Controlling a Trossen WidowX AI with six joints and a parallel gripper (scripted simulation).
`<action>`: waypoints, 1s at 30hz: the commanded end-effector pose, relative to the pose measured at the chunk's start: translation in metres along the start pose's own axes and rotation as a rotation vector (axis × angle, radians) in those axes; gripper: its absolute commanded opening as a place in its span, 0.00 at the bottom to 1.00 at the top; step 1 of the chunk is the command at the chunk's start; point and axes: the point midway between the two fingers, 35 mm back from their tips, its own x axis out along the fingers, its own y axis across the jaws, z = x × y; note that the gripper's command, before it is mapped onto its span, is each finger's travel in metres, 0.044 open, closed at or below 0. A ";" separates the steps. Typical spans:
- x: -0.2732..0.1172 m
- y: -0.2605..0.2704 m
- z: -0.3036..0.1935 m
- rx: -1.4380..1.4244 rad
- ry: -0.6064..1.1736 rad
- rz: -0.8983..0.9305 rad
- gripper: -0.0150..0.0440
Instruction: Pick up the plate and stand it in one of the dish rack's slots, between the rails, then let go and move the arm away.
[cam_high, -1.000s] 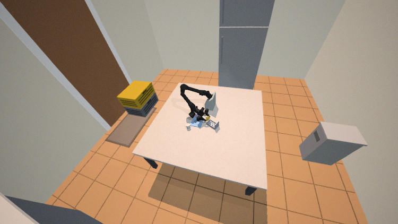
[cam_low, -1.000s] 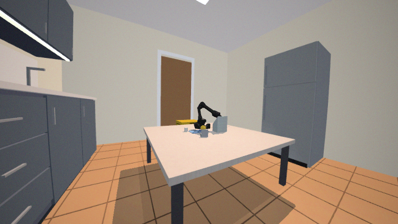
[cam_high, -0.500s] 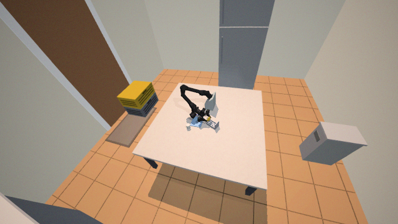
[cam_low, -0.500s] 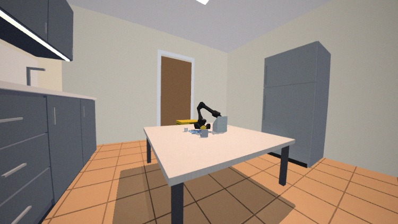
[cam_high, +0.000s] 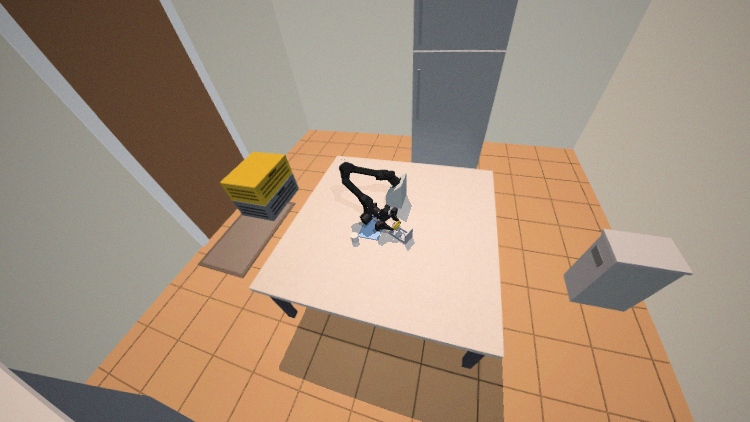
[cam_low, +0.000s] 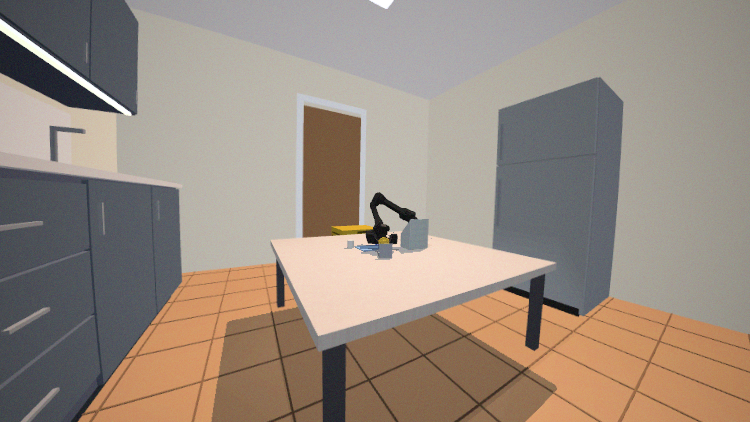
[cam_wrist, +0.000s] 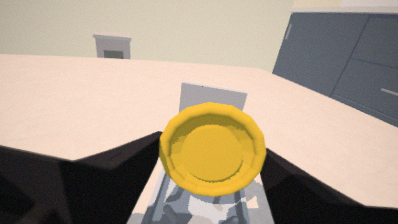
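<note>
The yellow plate (cam_high: 397, 225) (cam_low: 383, 240) (cam_wrist: 212, 150) stands roughly on edge, one broad face toward the wrist camera. My gripper (cam_high: 394, 222) (cam_wrist: 211, 145) is shut on the plate, one black finger at each side of its rim. The small grey dish rack (cam_high: 408, 235) (cam_low: 385, 250) (cam_wrist: 212, 94) sits on the table, its raised end panel beyond the plate. In the wrist view the plate overlaps the lower part of that panel, and grey rails show below it. The plate is over or at the rack; whether its lower edge is between rails is hidden.
A blue cloth-like sheet (cam_high: 368, 229) (cam_low: 363, 247) lies under the gripper side of the rack. A small white cup (cam_high: 354, 237) (cam_low: 350, 244) stands beside it. A tall grey-blue panelled object (cam_high: 398, 191) (cam_low: 416, 234) stands near the arm's raised links.
</note>
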 end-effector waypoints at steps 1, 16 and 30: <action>0.003 0.000 -0.013 0.000 0.002 -0.003 0.25; 0.003 0.004 -0.016 0.013 0.007 0.004 0.25; 0.003 0.003 -0.016 0.008 0.006 0.003 0.83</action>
